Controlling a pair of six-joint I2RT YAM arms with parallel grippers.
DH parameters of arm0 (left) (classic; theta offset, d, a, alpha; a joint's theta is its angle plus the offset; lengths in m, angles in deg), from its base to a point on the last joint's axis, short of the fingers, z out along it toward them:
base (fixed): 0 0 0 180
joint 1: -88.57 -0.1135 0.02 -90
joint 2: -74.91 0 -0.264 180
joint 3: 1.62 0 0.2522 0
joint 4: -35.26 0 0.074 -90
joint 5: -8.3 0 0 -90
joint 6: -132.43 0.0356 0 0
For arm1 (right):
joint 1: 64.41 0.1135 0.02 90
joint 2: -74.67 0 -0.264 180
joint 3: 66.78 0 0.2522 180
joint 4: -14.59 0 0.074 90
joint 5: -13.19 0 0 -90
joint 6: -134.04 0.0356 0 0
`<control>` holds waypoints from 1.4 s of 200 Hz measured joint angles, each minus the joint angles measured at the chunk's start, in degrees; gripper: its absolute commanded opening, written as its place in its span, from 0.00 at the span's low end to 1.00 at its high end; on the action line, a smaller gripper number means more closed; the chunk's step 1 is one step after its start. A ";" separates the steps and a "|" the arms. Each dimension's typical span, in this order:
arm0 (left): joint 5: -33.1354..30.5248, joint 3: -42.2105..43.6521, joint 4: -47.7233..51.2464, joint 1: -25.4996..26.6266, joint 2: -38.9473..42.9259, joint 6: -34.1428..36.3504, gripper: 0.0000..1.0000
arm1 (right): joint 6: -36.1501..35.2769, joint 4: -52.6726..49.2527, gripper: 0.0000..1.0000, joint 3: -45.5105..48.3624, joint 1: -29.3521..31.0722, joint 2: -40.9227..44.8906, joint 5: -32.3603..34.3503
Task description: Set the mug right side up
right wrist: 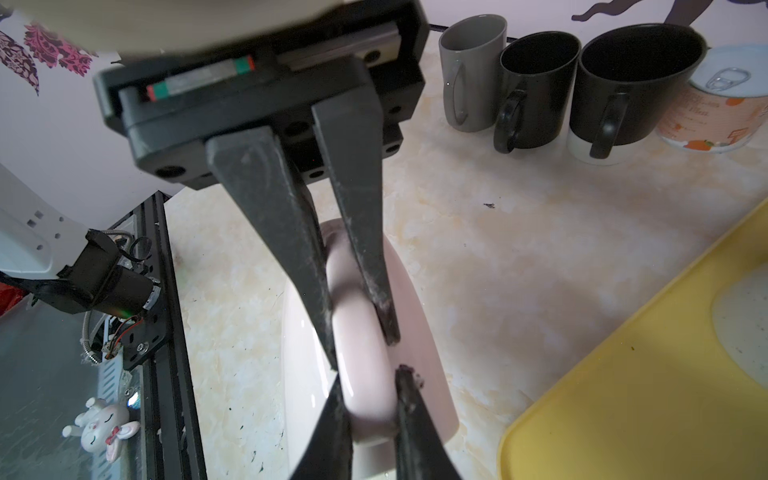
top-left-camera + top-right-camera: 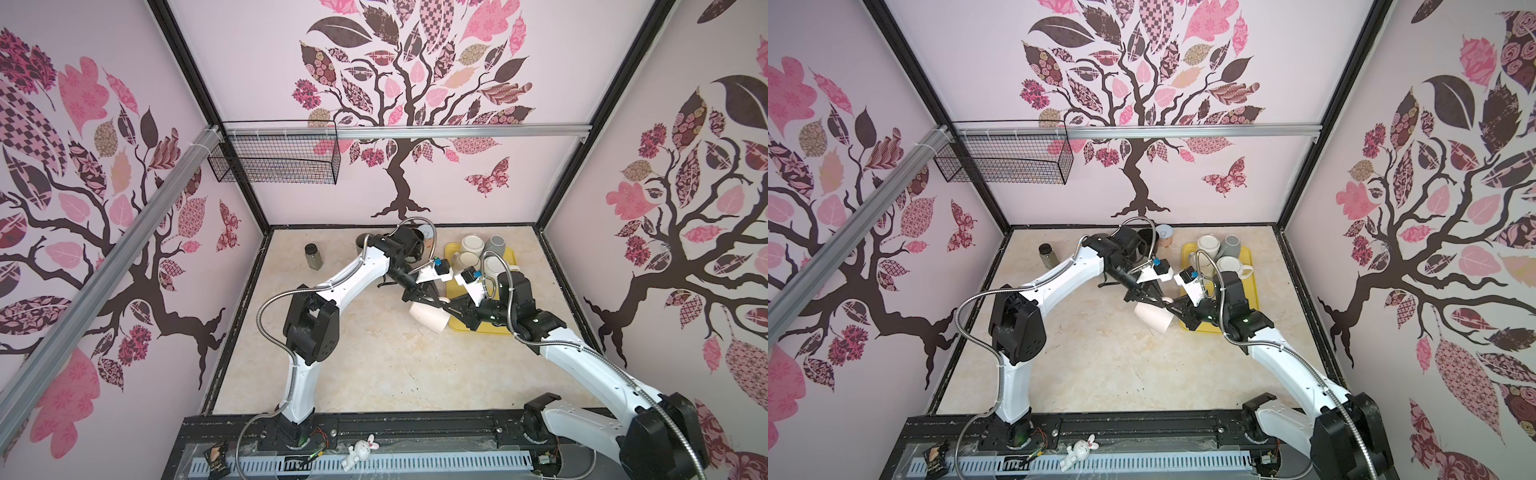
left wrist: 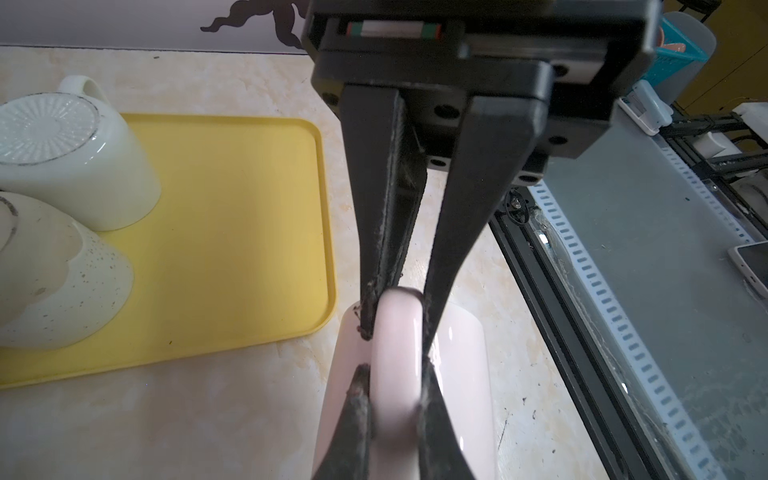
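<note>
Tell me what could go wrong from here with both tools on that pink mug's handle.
Both the left tool and right tool pinch the handle of the pink mug, tips almost meeting; turning it, they could collide or pull against each other.
The glossy handle is the only hold, so the mug might slip or swing.
The yellow tray sits close by; a swing could hit its rim.

Illumination: bright, diffuse, even; shadows soft. Both top views bow at the edges. Glare streaks the pink mug [image 3: 461,395] in the left wrist view.
</note>
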 measured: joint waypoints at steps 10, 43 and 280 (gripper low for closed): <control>-0.02 1.53 -2.25 -0.09 0.94 -1.11 0.00 | 0.42 0.46 0.00 0.00 0.04 0.00 0.50; 0.26 11.41 -14.82 -0.24 7.06 -8.33 0.00 | 1.14 2.45 0.23 0.98 0.24 1.44 1.95; -1.40 45.72 -92.80 -5.62 17.44 -64.17 0.00 | 47.76 17.22 0.51 2.64 -7.21 5.29 3.23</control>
